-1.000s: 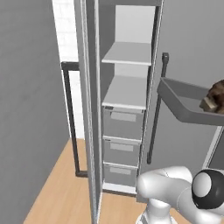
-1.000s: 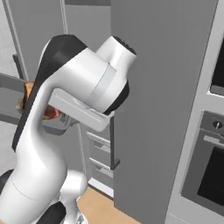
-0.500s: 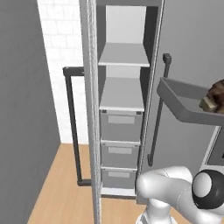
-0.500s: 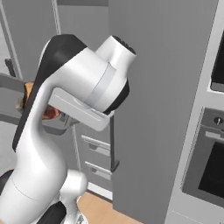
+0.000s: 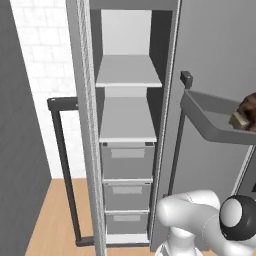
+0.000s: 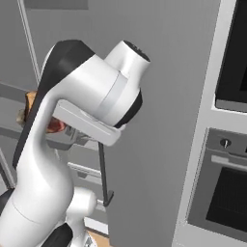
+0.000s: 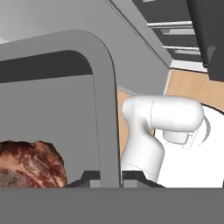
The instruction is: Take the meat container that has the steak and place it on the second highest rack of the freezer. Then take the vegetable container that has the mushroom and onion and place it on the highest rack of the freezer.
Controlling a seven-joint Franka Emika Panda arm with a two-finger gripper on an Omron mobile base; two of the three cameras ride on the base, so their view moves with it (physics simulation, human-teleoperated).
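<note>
Freezer (image 5: 127, 130), door swung open: tall narrow compartment, long axis vertical, mouth facing the base. Inside, from the top, the highest rack (image 5: 129, 72), then the second highest rack (image 5: 127, 120), both flat white shelves lying level and bare; below them three grey drawers (image 5: 128, 159) stacked one above the other. Door handle (image 5: 64, 170), a long dark bar, standing upright to the left of the opening.

Meat container (image 5: 212, 117), a shallow grey tray with a raised rim, carried in the air to the right of the opening, roughly level with the second highest rack, apart from every shelf. Floor of the tray near level. Long axis hard to judge, since the tray runs off the picture edge; rounded near corner toward the freezer.

Steak (image 7: 30, 164), a small reddish-brown marbled slab, lying flat on the tray floor close to the gripped wall, much smaller than the tray.

Tool (image 7: 107, 177), fingers pressed together on the rim of the meat container, one tip on each side of the wall.

Step in hand, as judged: first half of the task, carrying the meat container toward the freezer. Next move calls for swinging the tray leftward into the opening, keeping it level, then lowering it onto the second highest rack.
</note>
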